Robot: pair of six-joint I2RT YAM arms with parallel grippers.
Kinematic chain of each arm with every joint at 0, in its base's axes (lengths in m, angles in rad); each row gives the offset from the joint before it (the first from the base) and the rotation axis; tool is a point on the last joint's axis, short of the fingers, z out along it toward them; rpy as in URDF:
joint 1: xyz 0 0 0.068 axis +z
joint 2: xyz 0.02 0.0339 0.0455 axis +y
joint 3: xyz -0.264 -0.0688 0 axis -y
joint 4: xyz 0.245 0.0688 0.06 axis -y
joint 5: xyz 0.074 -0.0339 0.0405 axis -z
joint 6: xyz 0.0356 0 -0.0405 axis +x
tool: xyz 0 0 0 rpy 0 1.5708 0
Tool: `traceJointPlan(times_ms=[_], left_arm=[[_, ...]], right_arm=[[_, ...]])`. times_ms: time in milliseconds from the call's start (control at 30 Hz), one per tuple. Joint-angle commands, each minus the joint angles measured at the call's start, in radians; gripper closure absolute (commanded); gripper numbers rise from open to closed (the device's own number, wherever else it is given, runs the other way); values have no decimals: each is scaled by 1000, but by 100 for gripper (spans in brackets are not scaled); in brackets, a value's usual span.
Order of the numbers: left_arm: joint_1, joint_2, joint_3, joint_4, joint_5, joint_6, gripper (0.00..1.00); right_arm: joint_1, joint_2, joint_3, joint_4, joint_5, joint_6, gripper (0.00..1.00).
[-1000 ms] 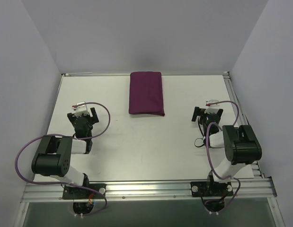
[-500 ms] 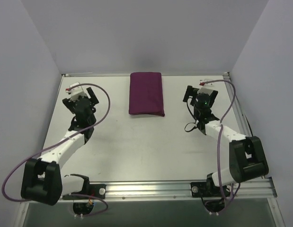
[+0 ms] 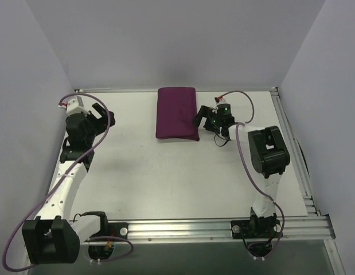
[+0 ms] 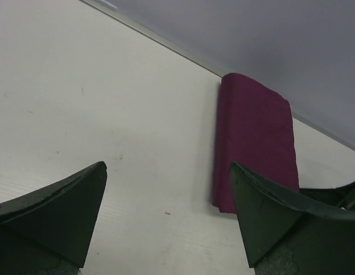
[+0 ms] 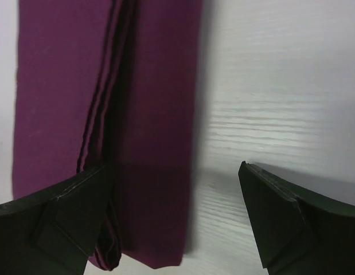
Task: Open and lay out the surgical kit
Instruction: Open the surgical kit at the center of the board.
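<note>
The surgical kit (image 3: 176, 112) is a folded dark magenta-purple cloth bundle lying closed at the back middle of the table. It also shows in the left wrist view (image 4: 254, 143) and in the right wrist view (image 5: 108, 132), where its layered folds run lengthwise. The steel tray and the instruments are hidden. My right gripper (image 3: 207, 121) is open, low, close beside the bundle's right near corner; in the right wrist view (image 5: 174, 220) its jaws straddle that edge. My left gripper (image 3: 100, 114) is open and empty, well to the left of the bundle, pointing toward it in the left wrist view (image 4: 168, 215).
White table (image 3: 166, 172) with a metal rail along the near edge (image 3: 183, 228) and pale walls on three sides. The right arm's purple cable (image 3: 243, 149) loops over the right part of the table.
Both arms have stretched out from folded poses. The right gripper moved left and back to the bundle's right edge. The left gripper moved back and left.
</note>
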Motion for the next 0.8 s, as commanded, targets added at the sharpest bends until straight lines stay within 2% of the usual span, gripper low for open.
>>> traceJointPlan(times_ms=[0, 167, 300, 433, 667, 767], left_arm=[[14, 79, 35, 21, 225, -44, 7], [9, 197, 36, 76, 305, -126, 17], [-24, 327, 59, 119, 349, -153, 17], [-61, 476, 166, 113, 430, -155, 19], [-121, 665, 227, 179, 486, -186, 21], [-149, 731, 269, 177, 509, -196, 22]], right_arm=[[25, -30, 73, 35, -87, 31, 2], [41, 1, 70, 41, -79, 23, 6], [45, -2, 47, 76, -72, 34, 5], [47, -42, 13, 98, -38, 36, 6], [45, -163, -19, 0, 74, -23, 5], [44, -192, -13, -34, 57, -52, 5]])
